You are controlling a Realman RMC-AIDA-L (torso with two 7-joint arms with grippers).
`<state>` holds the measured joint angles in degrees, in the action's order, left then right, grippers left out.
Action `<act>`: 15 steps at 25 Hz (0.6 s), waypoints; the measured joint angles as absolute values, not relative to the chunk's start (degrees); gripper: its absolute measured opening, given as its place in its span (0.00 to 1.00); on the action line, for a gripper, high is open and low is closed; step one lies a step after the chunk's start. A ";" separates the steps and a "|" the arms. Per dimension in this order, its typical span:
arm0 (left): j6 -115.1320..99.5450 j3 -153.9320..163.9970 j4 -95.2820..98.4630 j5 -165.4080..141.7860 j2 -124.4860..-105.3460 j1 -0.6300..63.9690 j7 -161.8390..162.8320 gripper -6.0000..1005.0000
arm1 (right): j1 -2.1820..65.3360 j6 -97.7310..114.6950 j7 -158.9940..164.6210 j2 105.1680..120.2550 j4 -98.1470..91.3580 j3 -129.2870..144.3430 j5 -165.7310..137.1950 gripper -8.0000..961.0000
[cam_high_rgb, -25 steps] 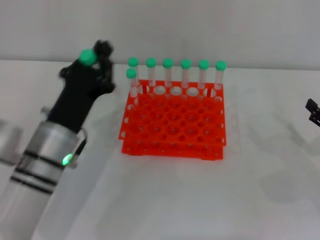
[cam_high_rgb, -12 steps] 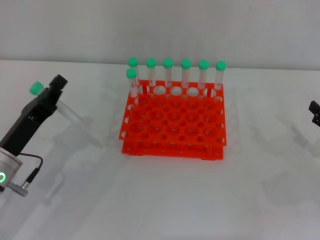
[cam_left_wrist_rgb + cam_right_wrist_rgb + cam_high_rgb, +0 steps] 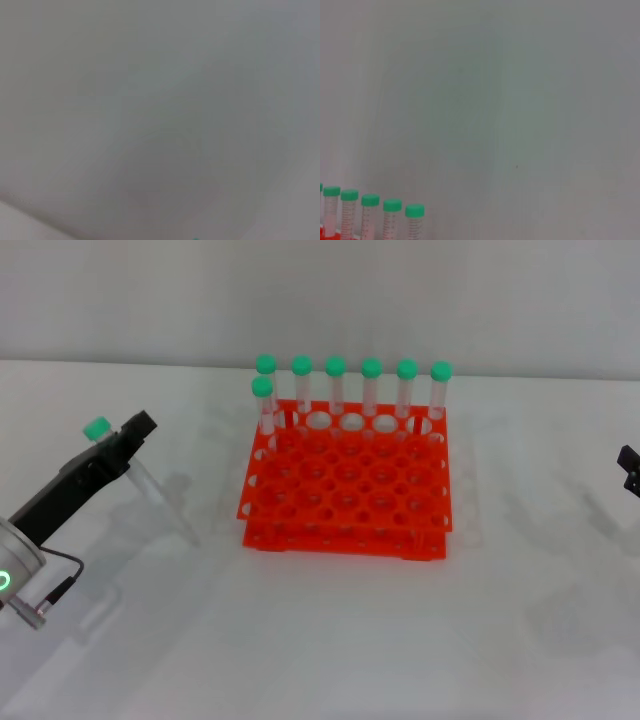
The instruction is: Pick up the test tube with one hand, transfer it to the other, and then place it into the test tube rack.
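Observation:
My left gripper (image 3: 132,437), black with a silver wrist and green light, is at the left of the head view, well left of the orange test tube rack (image 3: 345,502). It is shut on a test tube (image 3: 160,495) held tilted, green cap up and to the left, clear end pointing down toward the table. My right gripper (image 3: 629,469) shows only as a black tip at the right edge, away from the rack. Several green-capped tubes (image 3: 371,390) stand in the rack's back row and far left corner; some also show in the right wrist view (image 3: 370,215).
The rack stands in the middle of a white table (image 3: 330,640) in front of a pale wall. The left wrist view shows only blurred grey surface.
My left arm has swung left and down, away from the rack, with the tube still in it and still tilted. The right gripper has barely moved.

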<state>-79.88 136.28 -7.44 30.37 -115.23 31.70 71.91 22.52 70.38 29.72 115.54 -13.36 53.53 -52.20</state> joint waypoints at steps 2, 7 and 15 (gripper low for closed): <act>-77.76 136.37 -7.50 30.34 -115.32 31.72 71.88 0.19 | 22.44 70.38 29.70 115.58 -13.26 53.53 -52.20 0.88; -73.91 136.41 -7.57 30.47 -116.00 31.55 71.21 0.20 | 22.42 70.39 29.62 115.71 -12.50 53.53 -52.20 0.88; -67.98 136.26 -7.01 30.60 -116.60 33.80 66.78 0.27 | 22.91 70.85 29.61 115.80 -12.04 53.53 -52.21 0.88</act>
